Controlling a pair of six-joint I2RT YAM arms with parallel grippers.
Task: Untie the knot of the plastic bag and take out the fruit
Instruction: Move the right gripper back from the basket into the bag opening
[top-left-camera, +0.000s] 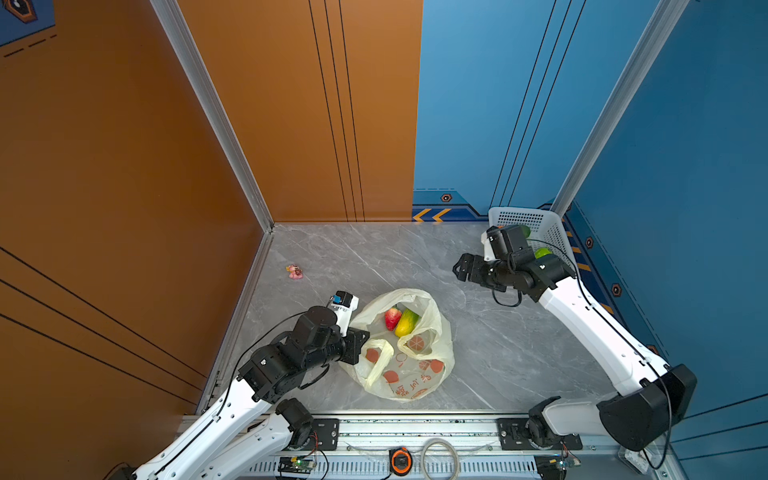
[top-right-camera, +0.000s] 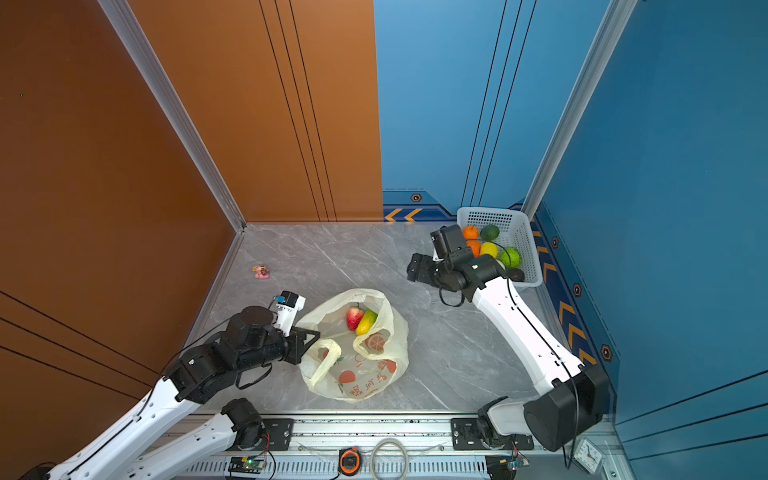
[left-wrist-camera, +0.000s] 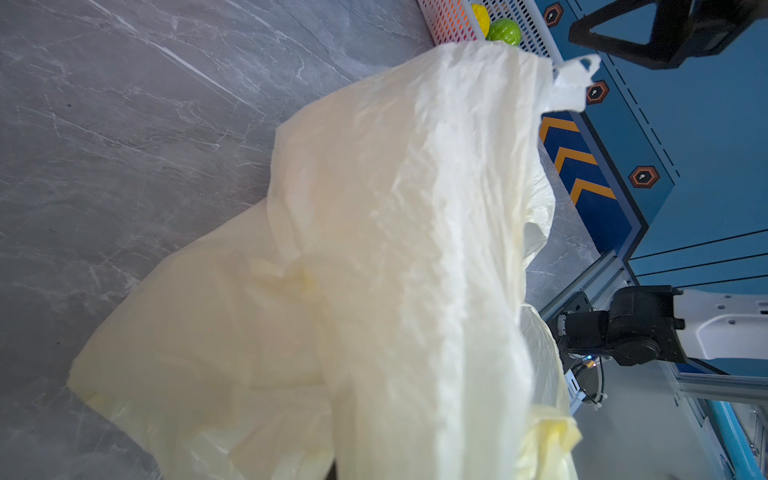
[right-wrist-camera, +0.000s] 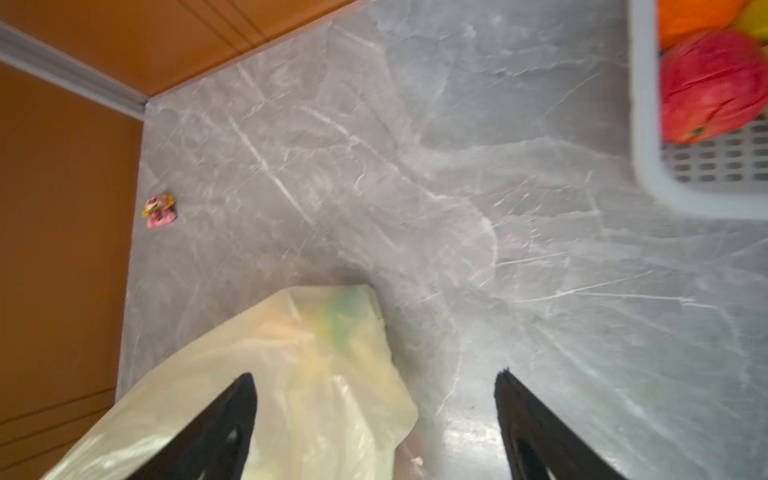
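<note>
Slumping on marbled tabletop (top-left-camera: 332, 257), plastic bag (top-left-camera: 415, 382) sits near front edge.

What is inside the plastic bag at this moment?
Through the open mouth of the plastic bag show a red fruit and a yellow-green fruit, side by side. Anything deeper is covered by the printed plastic.
</note>
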